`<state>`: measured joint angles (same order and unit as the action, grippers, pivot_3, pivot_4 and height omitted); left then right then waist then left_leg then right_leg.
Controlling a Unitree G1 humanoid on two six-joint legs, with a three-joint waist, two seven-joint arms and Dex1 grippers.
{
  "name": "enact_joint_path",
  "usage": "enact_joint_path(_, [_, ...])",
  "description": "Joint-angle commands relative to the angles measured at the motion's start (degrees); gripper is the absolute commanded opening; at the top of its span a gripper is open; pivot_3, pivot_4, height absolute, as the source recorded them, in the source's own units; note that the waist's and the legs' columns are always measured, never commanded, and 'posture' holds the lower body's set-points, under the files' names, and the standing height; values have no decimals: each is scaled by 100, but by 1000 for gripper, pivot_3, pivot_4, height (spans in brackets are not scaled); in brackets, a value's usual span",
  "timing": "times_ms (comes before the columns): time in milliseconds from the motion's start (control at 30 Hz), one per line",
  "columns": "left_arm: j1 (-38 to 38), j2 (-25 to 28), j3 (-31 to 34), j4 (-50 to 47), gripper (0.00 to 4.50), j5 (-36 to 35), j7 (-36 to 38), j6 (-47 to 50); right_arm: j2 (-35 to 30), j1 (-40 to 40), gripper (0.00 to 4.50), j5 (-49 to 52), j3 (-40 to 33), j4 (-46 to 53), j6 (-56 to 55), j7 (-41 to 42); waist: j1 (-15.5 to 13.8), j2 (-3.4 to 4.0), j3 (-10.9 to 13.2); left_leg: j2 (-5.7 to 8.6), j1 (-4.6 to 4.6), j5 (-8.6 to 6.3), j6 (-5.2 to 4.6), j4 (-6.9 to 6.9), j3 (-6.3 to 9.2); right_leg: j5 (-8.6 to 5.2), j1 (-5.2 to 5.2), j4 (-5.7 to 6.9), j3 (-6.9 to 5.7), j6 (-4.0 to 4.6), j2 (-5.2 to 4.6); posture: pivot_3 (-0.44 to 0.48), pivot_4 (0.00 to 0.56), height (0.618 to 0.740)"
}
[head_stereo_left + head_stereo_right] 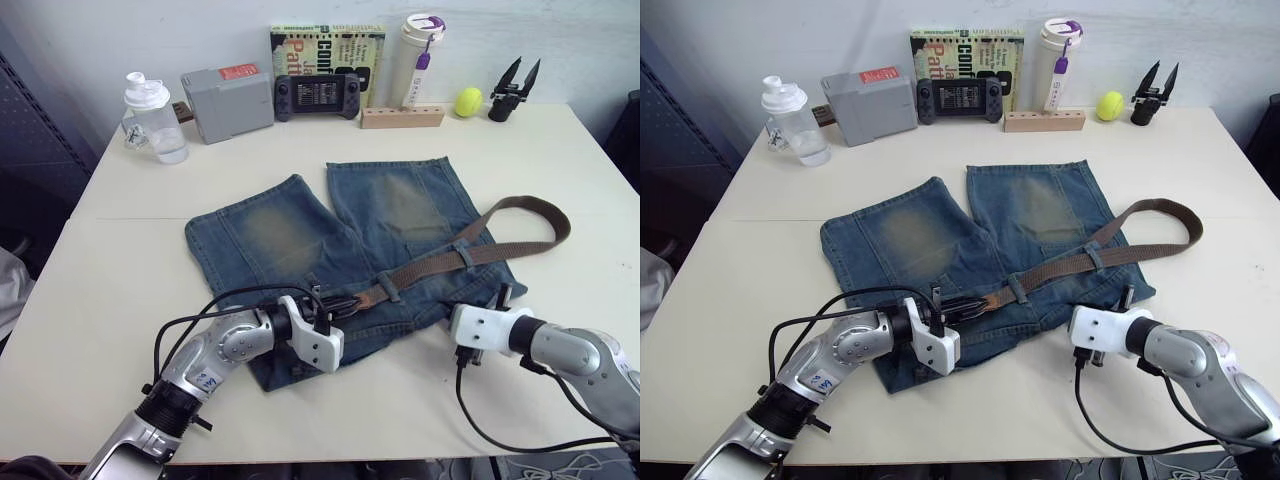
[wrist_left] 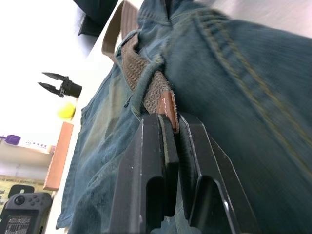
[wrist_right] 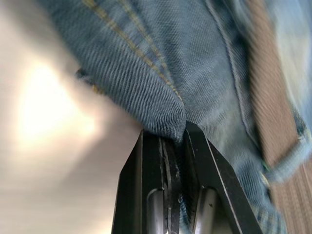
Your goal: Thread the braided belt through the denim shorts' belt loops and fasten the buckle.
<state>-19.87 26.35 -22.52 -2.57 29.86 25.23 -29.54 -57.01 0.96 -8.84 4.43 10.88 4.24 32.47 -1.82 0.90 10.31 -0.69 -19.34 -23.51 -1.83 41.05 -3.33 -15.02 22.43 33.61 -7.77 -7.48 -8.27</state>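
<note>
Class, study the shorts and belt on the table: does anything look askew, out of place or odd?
Yes. The braided belt runs through two belt loops, then its far end swings off the denim shorts in a wide loop over the bare table. The shorts lie crooked, waistband bunched between both grippers.

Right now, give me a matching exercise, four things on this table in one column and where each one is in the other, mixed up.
Things:
1. tennis ball
2. shaker bottle
3. braided belt
4. left claw

Places:
A. back left of the table
B. threaded along the denim shorts waistband
C. back right, beside the wooden block
D. clamped on the belt's end

Pairs: 1-C, 2-A, 3-B, 4-D
</note>
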Motion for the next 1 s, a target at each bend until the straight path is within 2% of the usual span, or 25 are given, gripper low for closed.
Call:
enact_joint_path(33, [71, 143, 82, -382, 0, 72, 55, -9, -46, 87, 40, -315, -528, -985, 977, -328, -42, 0, 0, 3, -1, 1, -2, 0, 1, 0, 0, 0, -1, 0, -4, 0, 150, 726])
enact_joint_path(333, [340, 459, 127, -696, 0, -41, 155, -114, 170, 563, 40, -380, -747, -1398, 1852, -662, -126, 12, 4, 12, -22, 2, -9, 1, 13, 1, 8, -2, -15, -2, -13, 0, 150, 726])
enact_joint_path(700, [309, 332, 99, -649, 0, -41, 80, -87, 630, 126, 40, 213, -841, 94, 2525, 64, -99, 13, 4, 0, -23, 4, -6, -5, 12, 2, 9, -4, -17, -4, 5, 0, 150, 726])
enact_joint_path(833, [313, 331, 110, -605, 0, -41, 50, -122, 665, -95, 1714, 474, -1133, 553, 2871, 349, -73, 13, 3, -6, -20, 4, -3, -6, 10, 2, 9, -4, -13, -4, 14, 0, 150, 726])
enact_joint_path(1000, [325, 363, 145, -599, 0, -47, -3, -160, 279, -254, 4086, 1282, -2177, 887, 3283, 1208, -41, 15, 5, -7, -20, 3, -2, -10, 10, 1, 11, -8, -9, -3, 15, 0, 150, 726])
